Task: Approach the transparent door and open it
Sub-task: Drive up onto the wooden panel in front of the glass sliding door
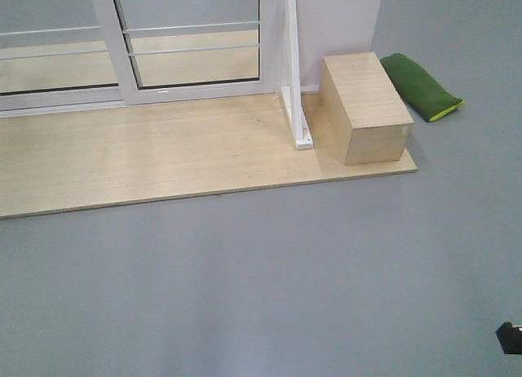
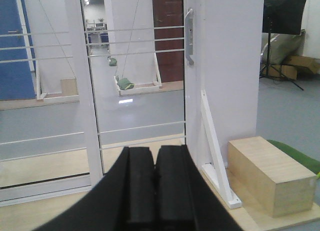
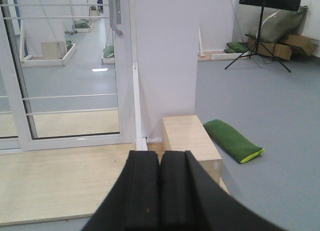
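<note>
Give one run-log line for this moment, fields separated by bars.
stage: approach | transparent door: closed, handle untouched | left tool: shut, empty | right tool: shut, empty | wooden box: right of door

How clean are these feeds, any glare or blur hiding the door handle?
Front view: even, soft light, slightly blurry, no glare; only the bottom of the transparent door shows. Left wrist view: handle clear against the frame; one bright floor reflection behind the glass, harmless. Right wrist view: handle readable, cut by the top edge.
</note>
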